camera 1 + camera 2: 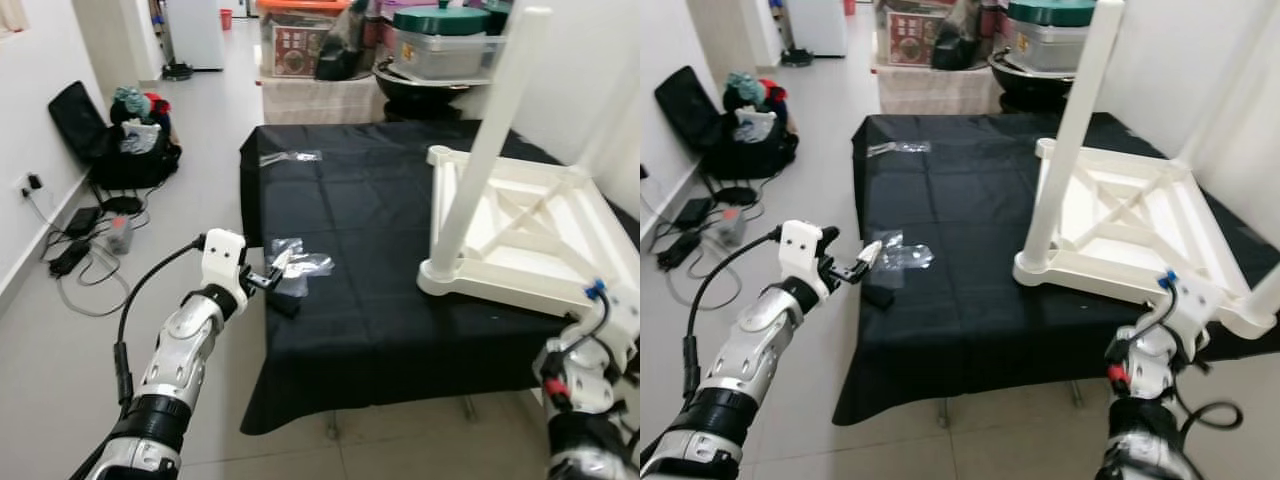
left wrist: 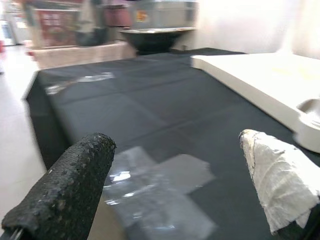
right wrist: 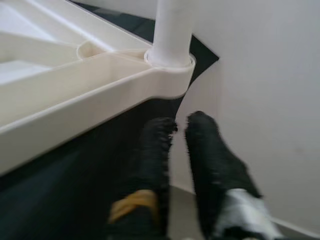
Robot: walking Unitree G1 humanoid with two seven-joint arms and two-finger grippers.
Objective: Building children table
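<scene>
A white children's table (image 1: 520, 225) lies upside down on a black-covered table (image 1: 370, 330). One white leg (image 1: 490, 130) stands upright in its near left corner. My left gripper (image 1: 283, 285) is open at the black table's left edge, its fingers straddling strips of clear tape on the cloth without touching them. In the left wrist view the tape (image 2: 150, 190) lies flat between the black finger (image 2: 70, 185) and the white-taped finger (image 2: 280, 175). My right gripper (image 3: 180, 127) is shut with nothing in it, pointing at a corner socket of the white table (image 3: 170, 75) where another leg is seated.
Another strip of clear tape (image 1: 290, 157) lies at the far left of the black cloth. Dark bags (image 1: 130, 140), cables and a power strip (image 1: 80, 240) sit on the floor to the left. Boxes and a pot (image 1: 440, 40) stand beyond the table. A white wall runs along the right.
</scene>
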